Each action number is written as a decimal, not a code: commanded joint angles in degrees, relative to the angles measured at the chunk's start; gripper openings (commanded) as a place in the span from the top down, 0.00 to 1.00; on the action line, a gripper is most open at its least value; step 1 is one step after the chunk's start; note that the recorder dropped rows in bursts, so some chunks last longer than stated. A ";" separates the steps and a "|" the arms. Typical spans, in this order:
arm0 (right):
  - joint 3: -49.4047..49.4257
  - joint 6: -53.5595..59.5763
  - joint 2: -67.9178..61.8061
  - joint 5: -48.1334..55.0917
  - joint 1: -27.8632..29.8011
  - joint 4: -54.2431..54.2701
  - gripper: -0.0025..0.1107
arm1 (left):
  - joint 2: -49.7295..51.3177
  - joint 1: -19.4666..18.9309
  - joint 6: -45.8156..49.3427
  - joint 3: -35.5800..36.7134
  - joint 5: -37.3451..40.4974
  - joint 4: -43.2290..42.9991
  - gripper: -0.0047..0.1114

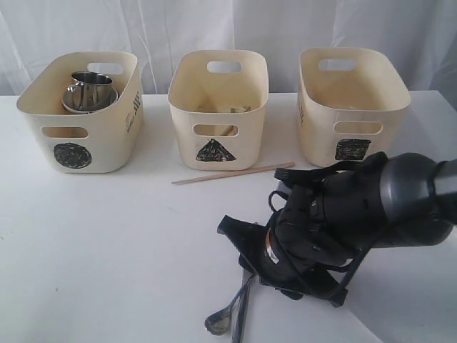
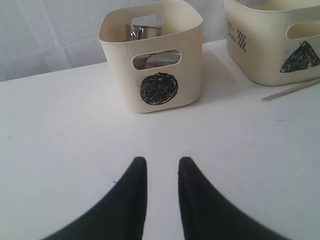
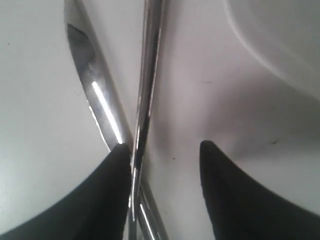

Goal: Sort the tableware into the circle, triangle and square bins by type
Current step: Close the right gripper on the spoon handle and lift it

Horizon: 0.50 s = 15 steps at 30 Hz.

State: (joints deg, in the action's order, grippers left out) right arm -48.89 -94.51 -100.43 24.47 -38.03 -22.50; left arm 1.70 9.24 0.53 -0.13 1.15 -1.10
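My left hand (image 2: 162, 161) hovers empty over the tabletop (image 2: 60, 150), fingers slightly apart, idle because the circle bin (image 2: 120, 80) straight ahead of it already holds a steel mug (image 2: 140, 31). My right hand (image 3: 164, 146) sits low on the crossed cutlery, fingers apart. A slim steel handle (image 3: 150, 65) lies just inside one finger and the knife (image 3: 92, 85) crosses under the handle, so closing may not, I judge, take the handle alone.
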 commanded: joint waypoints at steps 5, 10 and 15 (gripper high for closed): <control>0.28 -4.71 -1.09 -0.84 -0.18 -4.15 0.61 | -0.40 0.02 -0.53 0.13 -0.01 0.13 0.71; 0.28 -5.34 -1.60 -1.35 -0.18 -5.06 0.61 | -0.40 0.02 -0.53 0.13 -0.01 0.13 0.71; 0.28 -6.11 -3.32 -1.73 -0.18 -5.76 0.61 | -0.40 0.02 -0.53 0.13 -0.01 0.13 0.71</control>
State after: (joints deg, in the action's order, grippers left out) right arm -48.89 -99.99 -102.47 22.95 -38.03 -27.75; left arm 1.70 9.24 0.53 -0.13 1.15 -1.10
